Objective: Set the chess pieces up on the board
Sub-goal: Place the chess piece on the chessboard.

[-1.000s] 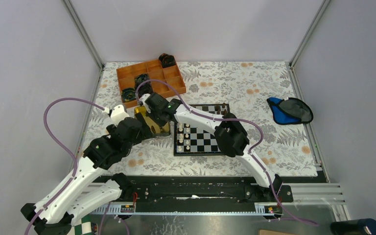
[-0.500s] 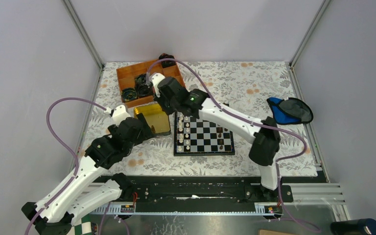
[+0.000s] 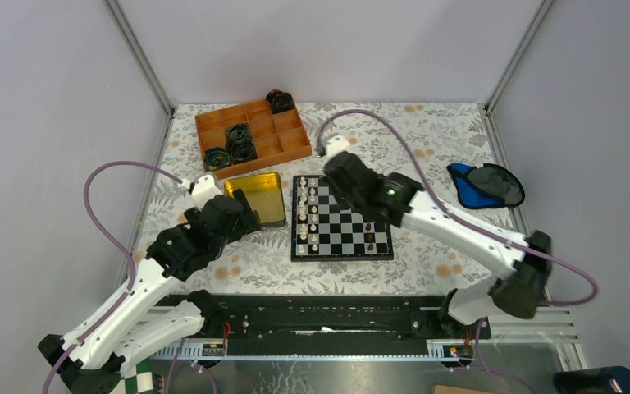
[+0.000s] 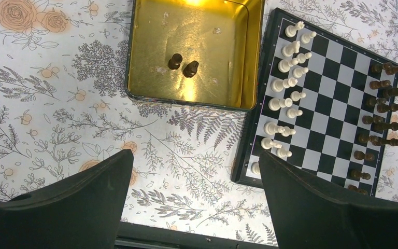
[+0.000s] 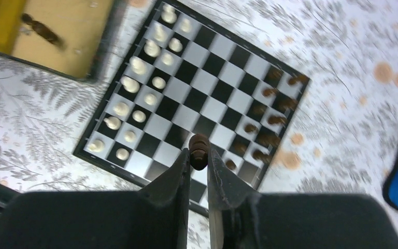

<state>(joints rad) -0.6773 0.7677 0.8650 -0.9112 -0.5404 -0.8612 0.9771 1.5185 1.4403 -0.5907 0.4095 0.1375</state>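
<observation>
Floral cloth (image 3: 426, 139) covers the worktop. Nearest, the left gripper (image 4: 194, 155) hangs wide open and empty, just short of the gold tin (image 4: 129, 62), where two spare dark pieces (image 4: 182, 65) lie. The board (image 4: 337, 67) sits just beside the tin, mid-worktop, with white pieces (image 4: 285, 83) along its left edge and dark pieces (image 4: 388, 109) along its right. Above it the right gripper (image 5: 199, 155) pinches one brown piece (image 5: 199, 145). This looks like carry-to-place; next it needs lowering upright onto a free right-edge square. Blur hides which squares are free, and the piece's type.
</observation>
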